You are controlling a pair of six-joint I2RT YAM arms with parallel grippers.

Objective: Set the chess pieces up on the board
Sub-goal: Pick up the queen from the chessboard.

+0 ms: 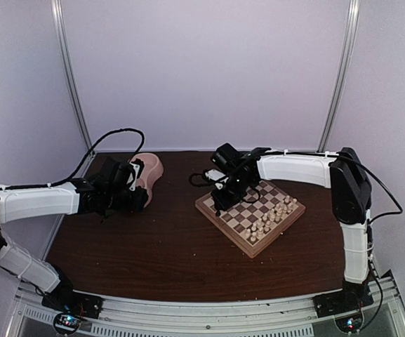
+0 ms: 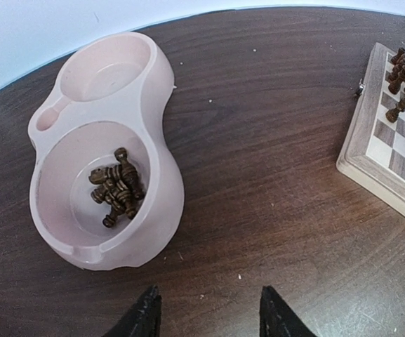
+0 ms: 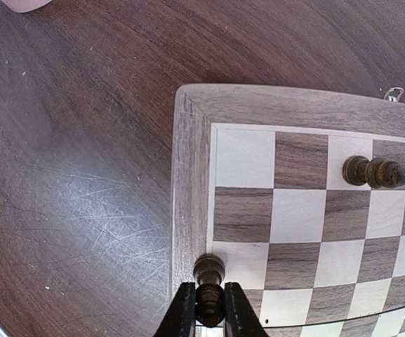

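Note:
The board (image 3: 188, 175) lies right of centre, with its tan border and checkered squares below my right gripper (image 3: 209, 286). That gripper is shut on a dark chess piece (image 3: 209, 268), which is over a light square at the board's edge. More dark pieces (image 3: 373, 170) lie on squares further in. From above, the right gripper (image 1: 223, 200) hangs over the board's (image 1: 223, 228) far-left side. My left gripper (image 2: 209, 298) is open with nothing between its fingers, above bare table beside a pink double bowl (image 2: 153, 91). A heap of dark pieces (image 2: 116, 186) lies in the bowl.
Cream chessmen (image 1: 272, 217) stand in rows on the board's near-right side. A cluster of dark pieces (image 2: 402, 74) occupies the board's far corner. The pink bowl (image 1: 149, 172) sits at the back left, close to the left gripper (image 1: 140, 196). Pale walls enclose the dark wooden table.

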